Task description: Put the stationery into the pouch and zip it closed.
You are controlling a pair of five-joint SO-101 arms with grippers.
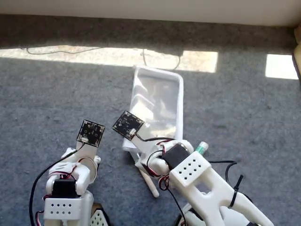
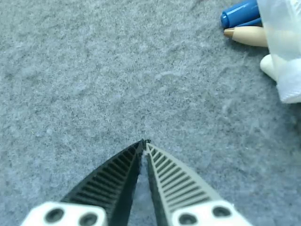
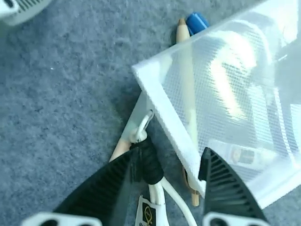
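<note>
While the right gripper [image 3: 169, 156] stands open astride the zip pull [image 3: 142, 126], likely poised to draw it, the left gripper [image 2: 144, 143] hangs closed over bare carpet [image 1: 56, 103]. Pouch [image 1: 157, 101] mid-carpet, blue pen [image 3: 196, 21] and beige pencil [image 3: 187, 84] protruding.

One clear mesh pouch [image 1: 157, 101], one blue pen [image 2: 241, 13] and two robot arms [image 1: 70, 188] [image 1: 200, 176].

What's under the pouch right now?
Seen through the pouch, a beige pencil runs beneath it, its tip sticking out. A blue pen pokes out beside that tip; the rest of the pen is covered.
</note>
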